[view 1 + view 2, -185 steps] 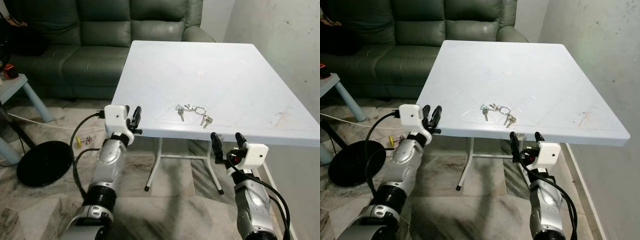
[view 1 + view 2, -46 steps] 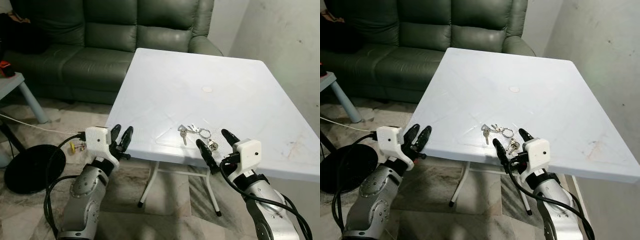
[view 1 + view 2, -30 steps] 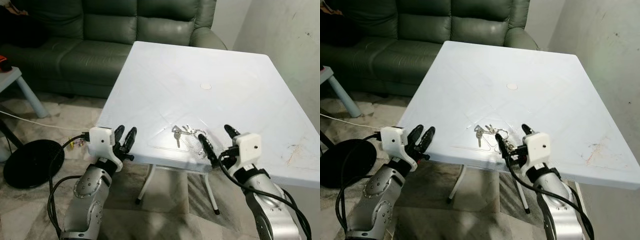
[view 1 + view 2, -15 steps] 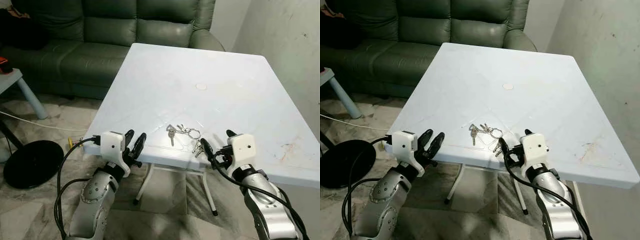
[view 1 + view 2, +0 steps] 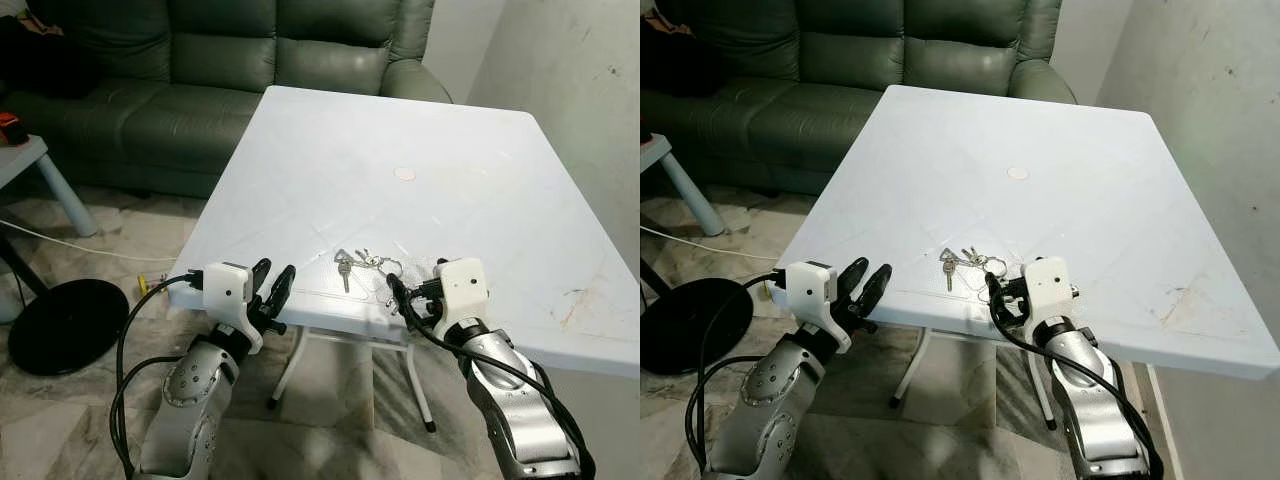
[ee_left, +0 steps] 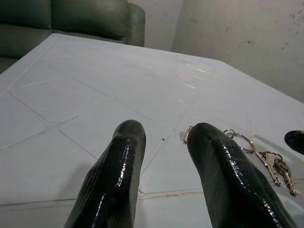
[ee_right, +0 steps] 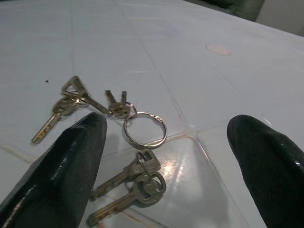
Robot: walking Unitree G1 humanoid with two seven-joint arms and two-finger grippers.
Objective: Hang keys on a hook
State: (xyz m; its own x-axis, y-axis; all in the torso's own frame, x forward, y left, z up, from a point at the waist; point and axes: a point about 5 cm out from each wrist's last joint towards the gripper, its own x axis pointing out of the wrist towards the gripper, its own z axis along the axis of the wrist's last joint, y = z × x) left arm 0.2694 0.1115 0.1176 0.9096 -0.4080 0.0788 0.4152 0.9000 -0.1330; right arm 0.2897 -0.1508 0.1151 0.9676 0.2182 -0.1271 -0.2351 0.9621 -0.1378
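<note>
A bunch of keys [image 5: 366, 265] on linked rings lies on the white table [image 5: 400, 130], close to its front edge. My right gripper [image 5: 415, 280] is open and low over the table, right at the keys. In the right wrist view its two black fingers [image 7: 61, 175] stand wide apart, with the key ring [image 7: 145, 129] and a pair of keys [image 7: 130, 185] between them, untouched. My left gripper [image 5: 273, 280] is open at the table's front edge, left of the keys and holding nothing. Its wrist view shows the keys [image 6: 278, 166] off to one side.
A green sofa [image 5: 200, 70] stands behind the table and a pale wall [image 5: 590, 90] runs along its right side. On the floor to the left are a black round base [image 5: 65, 325], a light blue side table [image 5: 40, 170] and a cable [image 5: 80, 250].
My right gripper has moved in over the tabletop to the keys. My left gripper has stayed near the front edge. The camera has shifted.
</note>
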